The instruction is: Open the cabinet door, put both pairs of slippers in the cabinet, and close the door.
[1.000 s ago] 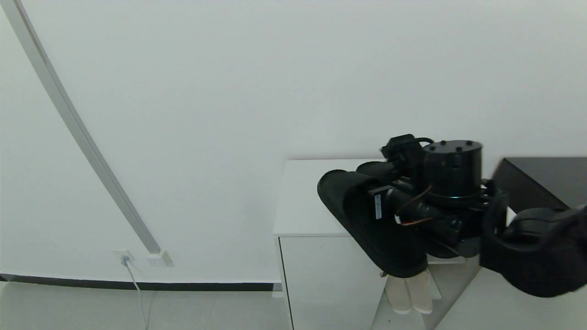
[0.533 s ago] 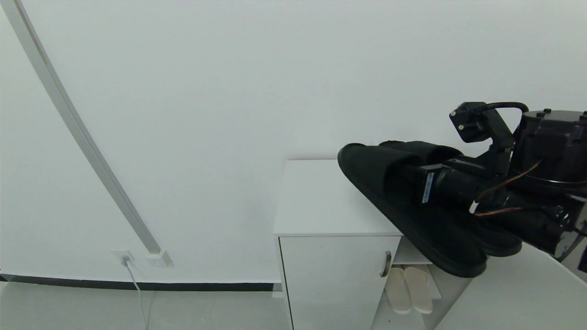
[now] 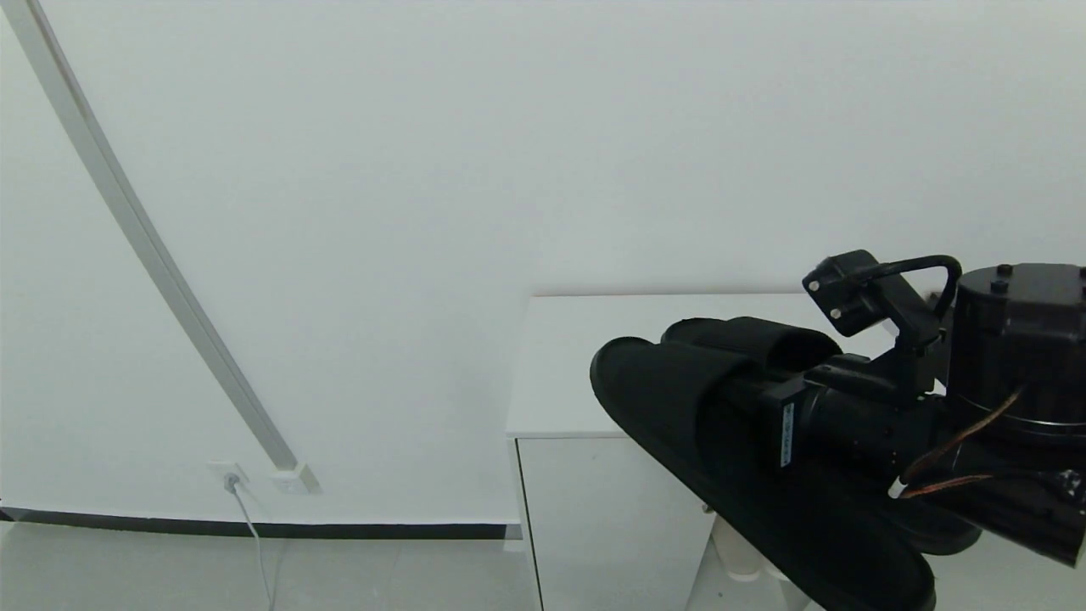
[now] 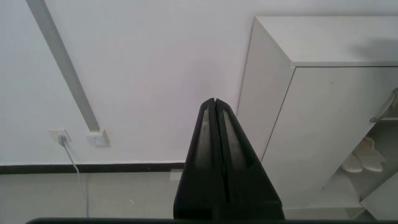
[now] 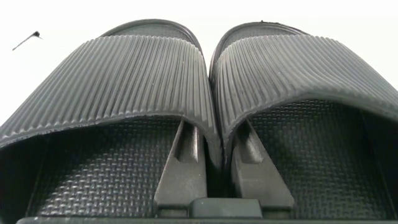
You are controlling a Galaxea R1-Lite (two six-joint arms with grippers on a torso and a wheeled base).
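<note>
So the right gripper (image 5: pixel 214 149) has the pair of black slippers (image 3: pixel 670 399) pinched side by side. In the right wrist view one finger (image 5: pixel 183 168) sits inside each slipper under the ribbed strap. The two fingers are drawn narrow, squeezing the neighbouring inner walls together. Both top sides face up at that camera and you can see the textured footbeds.

From the head view the pair hangs in the air in front of the front edge of the white cabinet (image 3: pixel 577 365). It's tilted, with the toes higher and pointing toward the cabinet's left side. The heels drop lower over the opening, touching nothing but the gripper.

The cabinet's left door (image 4: pixel 323 124) is closed, with its curved handle (image 4: pixel 387 104) at the inner edge. The compartment next to it is open. A pair of white slippers (image 4: pixel 364 155) lies on a shelf above the bottom in there, side by side and close to the shelf's front edge.

The left gripper (image 4: pixel 214 109) is off to the left of the cabinet. Its fingers are pressed flat together with nothing between them, and it points at the wall. Back there are a wall socket (image 4: pixel 59 135) with a cord plugged in and a grey cable duct (image 4: pixel 62 62) running up diagonally.
</note>
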